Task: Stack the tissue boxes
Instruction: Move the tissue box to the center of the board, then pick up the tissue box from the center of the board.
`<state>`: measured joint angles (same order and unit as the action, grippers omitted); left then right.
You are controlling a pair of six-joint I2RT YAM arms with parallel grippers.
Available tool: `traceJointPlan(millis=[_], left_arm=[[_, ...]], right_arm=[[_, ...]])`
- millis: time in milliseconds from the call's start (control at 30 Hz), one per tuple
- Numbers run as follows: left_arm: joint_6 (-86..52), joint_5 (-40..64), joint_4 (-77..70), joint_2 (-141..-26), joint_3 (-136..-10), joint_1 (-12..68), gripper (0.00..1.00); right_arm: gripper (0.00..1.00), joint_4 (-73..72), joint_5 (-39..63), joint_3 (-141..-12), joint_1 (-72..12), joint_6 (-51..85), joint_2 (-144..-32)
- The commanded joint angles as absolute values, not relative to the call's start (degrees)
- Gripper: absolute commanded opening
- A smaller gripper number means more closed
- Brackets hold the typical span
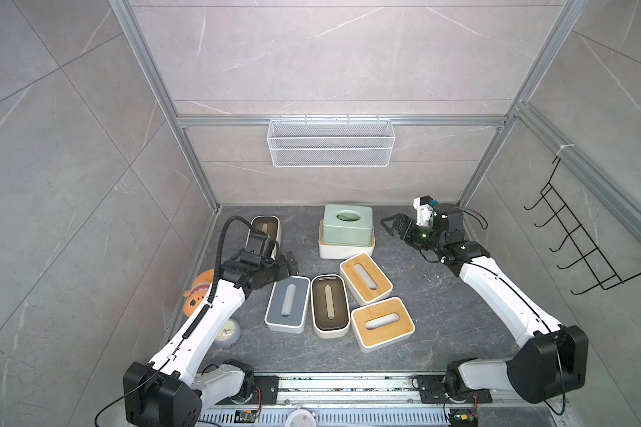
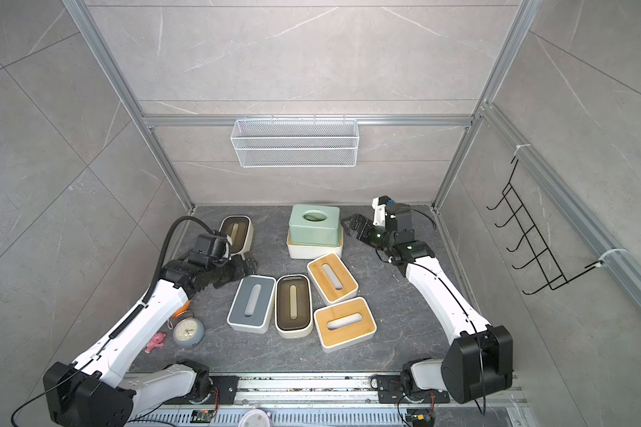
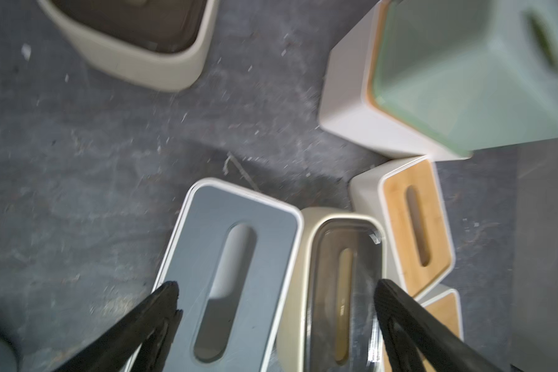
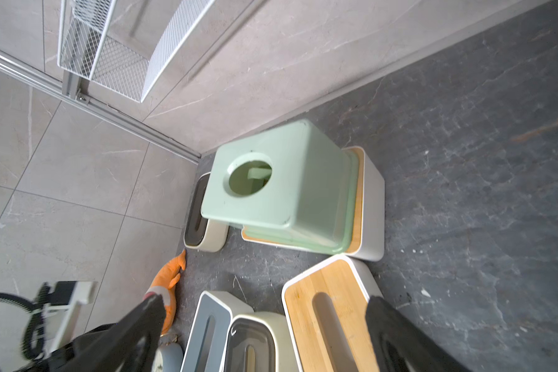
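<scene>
Mounting rail (image 1: 348, 384) with both arm bases runs along the near edge of the dark stone-patterned worktop (image 1: 441, 314). Just beyond it, four tissue boxes lie single in a cluster. The grey-blue-lidded box (image 1: 287, 303) and the middle cream box (image 1: 329, 310), with its dark brown lid, sit side by side. To their right are two white boxes with bamboo lids, the angled bamboo box (image 1: 365, 277) and, nearer, the near bamboo box (image 1: 382, 323).

Farther back at the centre stands the only stack: the sage green box (image 1: 346, 225) rests upright on the base bamboo box (image 1: 345, 253), whose lid shows as a thin rim around it. The far cream box (image 1: 265, 227) stands alone at the far left, partly hidden by the left arm.

The left tool (image 3: 276, 286) is spread wide and holds nothing. In the wrist view its fingers (image 3: 165, 299) straddle the grey-blue-lidded and middle cream boxes without touching them. The right tool (image 1: 387, 225) is also wide open and empty, hanging just right of the sage green box and apart from it.

An orange plush toy (image 1: 198, 294) and an alarm clock (image 1: 228, 331) lie at the left edge.
</scene>
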<state>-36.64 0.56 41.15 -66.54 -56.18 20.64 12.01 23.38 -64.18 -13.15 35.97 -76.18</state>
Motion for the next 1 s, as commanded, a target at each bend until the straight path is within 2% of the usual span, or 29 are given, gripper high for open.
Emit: traceJointPlan(millis=[0,267,400,600,833,900,967], left_arm=[[-41.44,-4.53,45.13,-64.56,-51.97,20.74,0.99],[-43.61,-6.19,42.56,-66.18,-45.86,20.7,0.97],[-43.58,-5.24,40.76,-67.27,-43.75,20.67,0.94],[-43.45,-5.18,40.09,-68.27,-42.39,20.72,0.89],[-42.81,-4.54,38.66,-69.38,-41.31,20.7,0.83],[-42.66,-4.57,38.47,-69.9,-41.31,20.71,0.81],[-42.3,-4.64,38.25,-70.28,-41.23,20.75,0.79]], right_arm=[[1.0,12.59,25.63,-59.81,-13.36,35.11,-70.86],[1.0,16.77,32.86,-52.19,-13.35,33.82,-60.92],[1.0,14.29,42.09,-49.78,-13.86,32.58,-57.88],[1.0,19.85,36.05,-48.41,-14.23,26.94,-52.52],[1.0,13.02,38.32,-44.4,-15.15,27.24,-49.76],[1.0,10.26,35.83,-42.31,-15.89,28.5,-47.59],[1.0,13.98,29.19,-43.29,-15.86,30.55,-45.99]])
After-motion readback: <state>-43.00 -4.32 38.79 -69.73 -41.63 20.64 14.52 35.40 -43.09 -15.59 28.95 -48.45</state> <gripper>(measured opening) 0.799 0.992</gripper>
